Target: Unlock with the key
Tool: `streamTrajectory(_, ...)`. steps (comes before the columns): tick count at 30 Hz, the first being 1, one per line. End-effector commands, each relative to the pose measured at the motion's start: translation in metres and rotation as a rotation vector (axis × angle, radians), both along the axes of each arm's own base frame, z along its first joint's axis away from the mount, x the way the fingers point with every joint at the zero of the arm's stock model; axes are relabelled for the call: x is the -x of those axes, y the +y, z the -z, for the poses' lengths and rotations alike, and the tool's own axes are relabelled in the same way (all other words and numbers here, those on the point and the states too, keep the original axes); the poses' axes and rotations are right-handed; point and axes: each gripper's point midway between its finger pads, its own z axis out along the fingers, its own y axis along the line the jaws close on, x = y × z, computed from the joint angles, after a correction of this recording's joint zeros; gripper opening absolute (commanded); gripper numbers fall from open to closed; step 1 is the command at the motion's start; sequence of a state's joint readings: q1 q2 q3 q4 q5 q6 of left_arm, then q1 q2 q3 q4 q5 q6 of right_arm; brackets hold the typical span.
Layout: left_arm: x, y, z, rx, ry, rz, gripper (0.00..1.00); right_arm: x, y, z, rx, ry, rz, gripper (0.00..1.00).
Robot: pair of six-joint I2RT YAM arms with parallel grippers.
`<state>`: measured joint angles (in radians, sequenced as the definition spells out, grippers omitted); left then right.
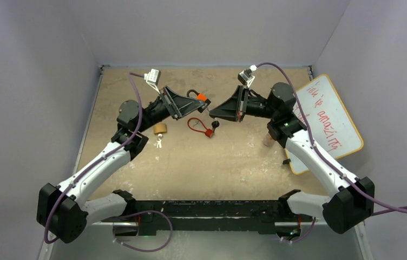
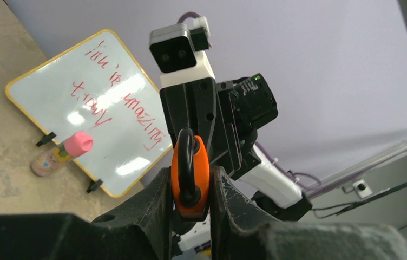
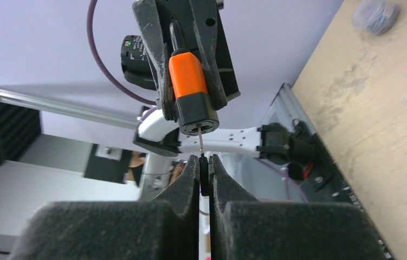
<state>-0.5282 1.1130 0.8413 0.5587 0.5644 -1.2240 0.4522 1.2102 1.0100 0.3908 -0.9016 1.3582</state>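
An orange padlock [image 2: 190, 176] with a black shackle is held in the air, my left gripper [image 2: 190, 187] shut on its body. From above, the padlock [image 1: 201, 98] sits at the left gripper [image 1: 192, 101] tip, over the far middle of the table. My right gripper [image 3: 204, 165] is shut on the black head of the key [image 3: 204, 176]. The thin key blade [image 3: 200, 142] points up and meets the keyhole in the padlock's black underside [image 3: 197, 115]. In the top view the right gripper [image 1: 212, 112] faces the left one, tip to tip.
On the table below lie a red cable lock [image 1: 198, 126] and a brass padlock [image 1: 161, 129] with keys [image 1: 159, 142]. A whiteboard [image 1: 328, 122] with red writing lies at the right, with a small pink-capped bottle [image 1: 269, 140] beside it. Walls close in three sides.
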Motion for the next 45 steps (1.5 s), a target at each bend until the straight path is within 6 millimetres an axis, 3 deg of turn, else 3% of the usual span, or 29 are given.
streamTrajectory(1, 0.041, -0.015, -0.01, 0.053, 0.032, 0.194, 0.0, -0.032, -0.003, -0.031, 0.061, -0.303, 0.195, 0.0)
streamTrajectory(4, 0.034, -0.015, -0.013, 0.092, 0.133, 0.172, 0.0, -0.045, -0.007, -0.013, 0.169, -0.406, 0.248, 0.0)
streamTrajectory(9, 0.028, -0.016, -0.008, 0.111, 0.234, 0.16, 0.0, -0.042, -0.004, 0.004, 0.185, -0.318, 0.204, 0.0)
streamTrajectory(13, 0.025, -0.013, 0.001, 0.13, 0.268, 0.133, 0.0, -0.033, -0.008, 0.0, 0.157, -0.217, 0.215, 0.19)
streamTrajectory(18, 0.021, -0.011, 0.02, 0.151, 0.323, 0.122, 0.0, -0.024, -0.013, -0.001, 0.159, -0.126, 0.218, 0.31)
streamTrajectory(20, 0.019, -0.007, 0.023, 0.188, 0.344, 0.105, 0.0, -0.019, -0.016, 0.003, 0.164, -0.094, 0.216, 0.36)
streamTrajectory(24, 0.015, 0.001, 0.024, 0.233, 0.339, 0.074, 0.0, -0.01, -0.024, 0.01, 0.178, -0.099, 0.238, 0.61)
streamTrajectory(28, 0.014, 0.001, 0.023, 0.258, 0.343, 0.082, 0.0, -0.006, -0.032, 0.033, 0.256, -0.098, 0.26, 0.69)
streamTrajectory(31, 0.013, 0.001, 0.023, 0.264, 0.344, 0.087, 0.0, -0.002, -0.037, 0.045, 0.283, -0.122, 0.266, 0.69)
streamTrajectory(34, 0.013, 0.001, 0.021, 0.278, 0.339, 0.095, 0.0, 0.002, -0.036, 0.051, 0.285, -0.128, 0.242, 0.6)
streamTrajectory(38, 0.013, 0.0, 0.021, 0.28, 0.343, 0.101, 0.0, 0.006, -0.031, 0.041, 0.249, -0.163, 0.203, 0.4)
streamTrajectory(45, 0.011, 0.0, 0.021, 0.286, 0.346, 0.097, 0.0, 0.011, -0.029, 0.031, 0.193, -0.174, 0.184, 0.26)
